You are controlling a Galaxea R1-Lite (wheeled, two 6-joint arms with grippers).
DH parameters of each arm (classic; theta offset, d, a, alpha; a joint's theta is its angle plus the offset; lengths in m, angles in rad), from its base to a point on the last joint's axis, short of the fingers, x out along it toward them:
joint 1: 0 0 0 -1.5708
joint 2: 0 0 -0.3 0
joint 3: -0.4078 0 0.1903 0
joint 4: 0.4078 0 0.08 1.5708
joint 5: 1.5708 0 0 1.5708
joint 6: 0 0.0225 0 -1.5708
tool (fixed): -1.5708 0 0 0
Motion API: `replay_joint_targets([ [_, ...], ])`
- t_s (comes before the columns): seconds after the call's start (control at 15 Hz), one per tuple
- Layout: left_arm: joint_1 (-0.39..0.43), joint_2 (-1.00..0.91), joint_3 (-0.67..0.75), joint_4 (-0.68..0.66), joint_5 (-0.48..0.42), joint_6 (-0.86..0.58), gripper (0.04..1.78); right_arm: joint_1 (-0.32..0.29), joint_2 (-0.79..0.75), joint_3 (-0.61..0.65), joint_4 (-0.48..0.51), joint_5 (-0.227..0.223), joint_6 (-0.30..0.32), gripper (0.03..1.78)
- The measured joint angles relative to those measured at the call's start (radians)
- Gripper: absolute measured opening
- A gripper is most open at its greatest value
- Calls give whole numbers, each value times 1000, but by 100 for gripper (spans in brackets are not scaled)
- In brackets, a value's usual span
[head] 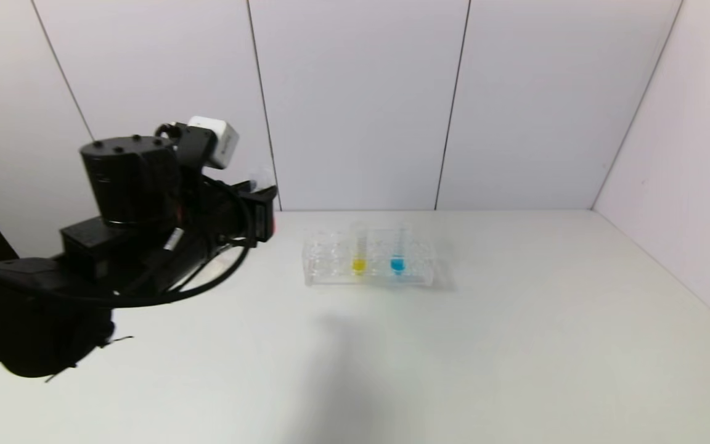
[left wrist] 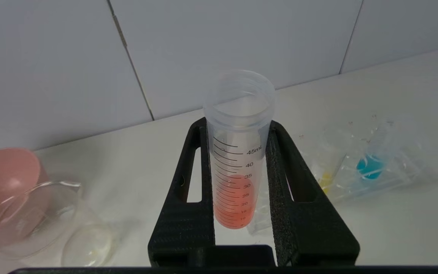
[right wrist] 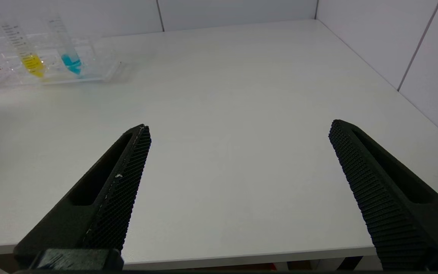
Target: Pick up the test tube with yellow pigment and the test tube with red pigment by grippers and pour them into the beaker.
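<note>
The left gripper [left wrist: 242, 213] has its jaws pinching the test tube with red pigment [left wrist: 238, 152], a clear plastic graduated tube with an open threaded mouth, upright and lifted off the white surface [head: 515, 345]. Red-orange liquid fills only its rounded lower part, so it is probably light; the smooth wall looks slippery, and the textured pads grip it on opposite sides at mid-height, below the rim, which seems a sound hold for tipping. The left arm is raised, away from the clear tube rack [head: 368, 262] on the side nearer the robot's left, its gripper level with the wall seam behind. From the left wrist camera the glass beaker [left wrist: 38, 219] stands on the surface beside a pink bowl [left wrist: 4, 171], well apart from the rack. The test tube with yellow pigment [head: 359, 250] stands upright in the rack, just beside a tube with blue liquid [head: 398, 250]. The right gripper [right wrist: 238, 182] hovers low over bare surface, well apart from the rack, jaws spread wide and holding nothing
</note>
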Motion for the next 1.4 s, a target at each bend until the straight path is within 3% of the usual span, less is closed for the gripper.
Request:
replay_joint_targets([
  [0.27, 278, -195, 24, 343, -295, 40, 43, 0, 0, 0, 0, 0, 0, 171],
  [0.53, 554, -247, 19, 490, -530, 181, 43, 0, 0, 0, 0, 0, 0, 171],
  [0.67, 644, -215, -21, 543, -590, 256, 43, 0, 0, 0, 0, 0, 0, 171],
  [0.87, 691, -130, -121, 624, -599, 341, 43, 0, 0, 0, 0, 0, 0, 171],
  [1.4, 697, 125, -474, 902, -593, 511, 43, 0, 0, 0, 0, 0, 0, 171],
])
